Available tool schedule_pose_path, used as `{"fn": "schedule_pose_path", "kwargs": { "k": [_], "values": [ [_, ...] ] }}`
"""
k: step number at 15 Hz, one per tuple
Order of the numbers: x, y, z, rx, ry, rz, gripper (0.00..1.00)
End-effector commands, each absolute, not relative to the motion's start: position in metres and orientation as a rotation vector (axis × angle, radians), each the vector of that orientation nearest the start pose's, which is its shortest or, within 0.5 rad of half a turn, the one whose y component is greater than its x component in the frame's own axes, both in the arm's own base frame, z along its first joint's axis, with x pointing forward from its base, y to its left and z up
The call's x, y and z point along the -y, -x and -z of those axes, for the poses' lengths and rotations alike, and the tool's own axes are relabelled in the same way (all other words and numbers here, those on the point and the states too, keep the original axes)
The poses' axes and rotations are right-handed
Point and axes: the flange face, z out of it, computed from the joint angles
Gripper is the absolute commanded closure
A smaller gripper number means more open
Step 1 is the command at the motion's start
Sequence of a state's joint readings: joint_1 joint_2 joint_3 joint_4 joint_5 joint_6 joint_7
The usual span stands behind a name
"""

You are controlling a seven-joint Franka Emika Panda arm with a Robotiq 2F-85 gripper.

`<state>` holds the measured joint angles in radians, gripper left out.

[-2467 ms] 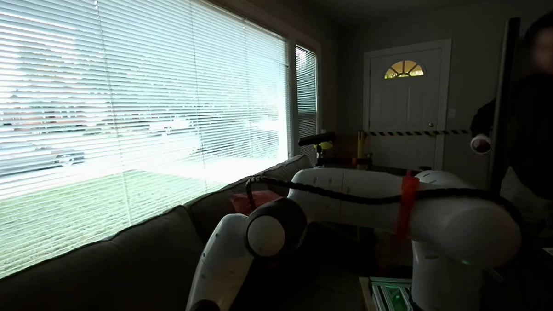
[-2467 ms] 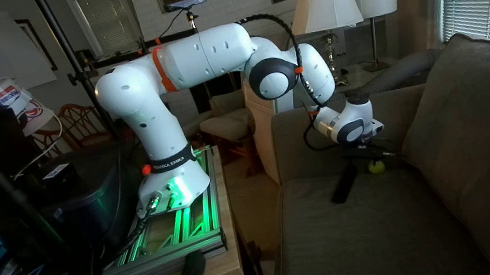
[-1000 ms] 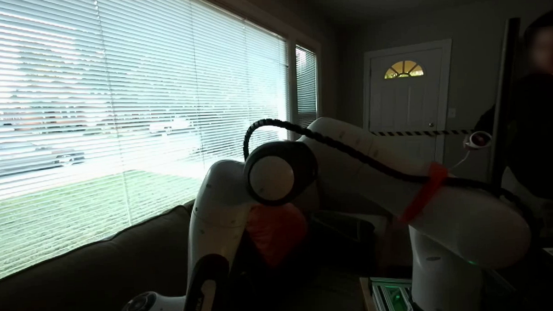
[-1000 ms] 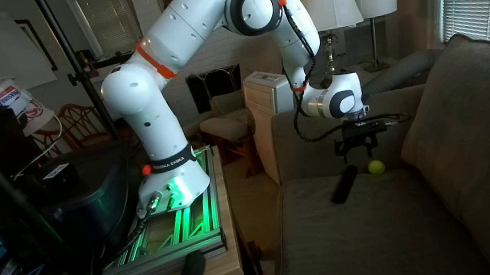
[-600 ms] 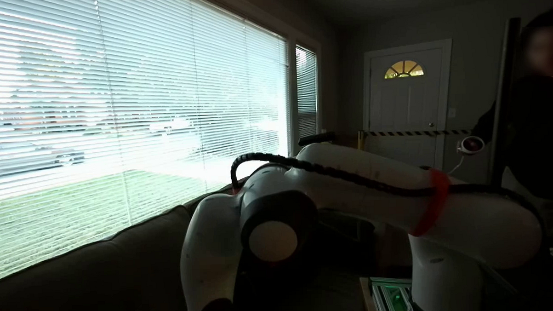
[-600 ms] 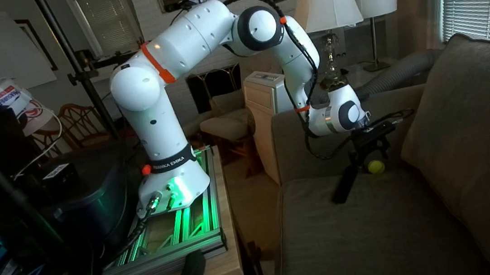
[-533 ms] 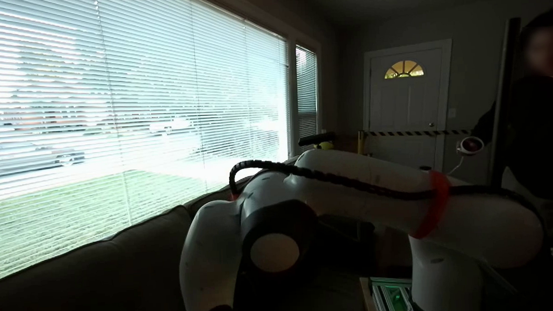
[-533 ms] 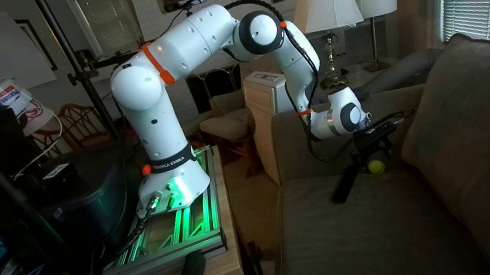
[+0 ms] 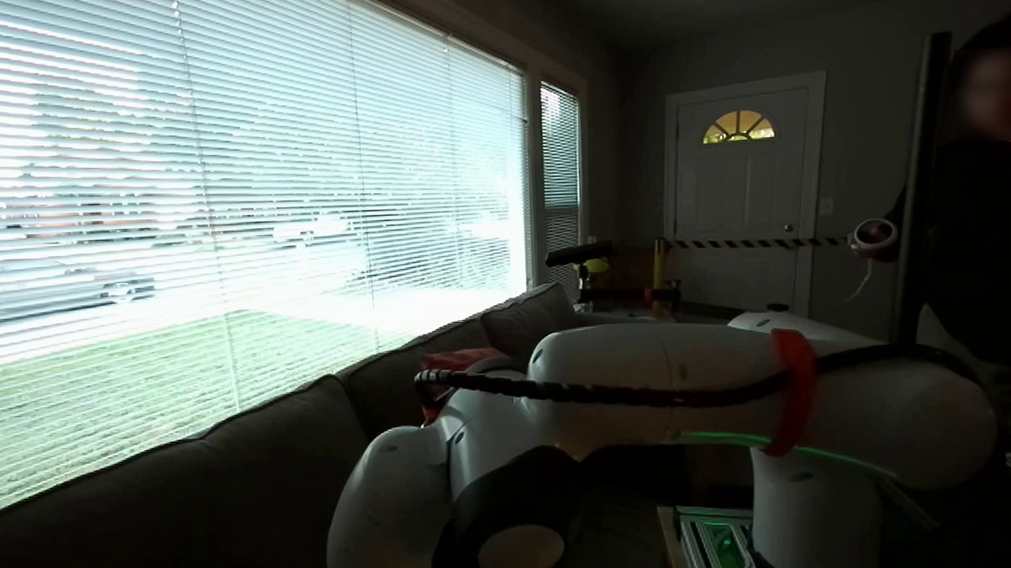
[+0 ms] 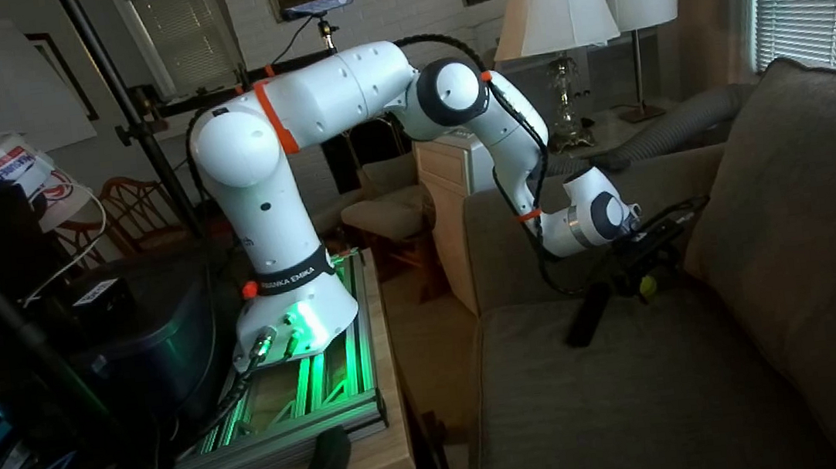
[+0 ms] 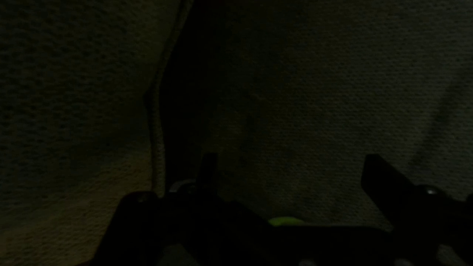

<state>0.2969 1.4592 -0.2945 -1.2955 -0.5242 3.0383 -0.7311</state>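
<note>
My gripper is low over the far end of the grey sofa seat, tilted, close to the back cushion. In the wrist view the gripper has its fingers wide apart, with only sofa fabric between the tips. A yellow-green ball lies on the seat, partly hidden behind the gripper. Only a sliver of the ball shows in the wrist view, above the dark gripper body. A black oblong object lies on the seat beside the gripper. The gripper is out of view in an exterior view showing the window.
The sofa's arm rises behind the gripper. Lamps and a grey hose stand beyond it. The robot base is on a wooden table. A red cushion and a person show in an exterior view.
The arm first rose, lifting the open gripper above the ball, then came down again and tilted toward the back cushion. The ball and black object stay in place.
</note>
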Motion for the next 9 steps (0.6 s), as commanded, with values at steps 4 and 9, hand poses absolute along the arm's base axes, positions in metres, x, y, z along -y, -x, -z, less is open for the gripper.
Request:
{"fn": "schedule_pose_path", "kwargs": {
  "k": [4,9],
  "values": [
    [-0.091,-0.656,0.106,2.401,2.585,0.235,0.00],
    [-0.110,-0.653,0.119,2.273,2.585,0.272,0.00]
  ]
}}
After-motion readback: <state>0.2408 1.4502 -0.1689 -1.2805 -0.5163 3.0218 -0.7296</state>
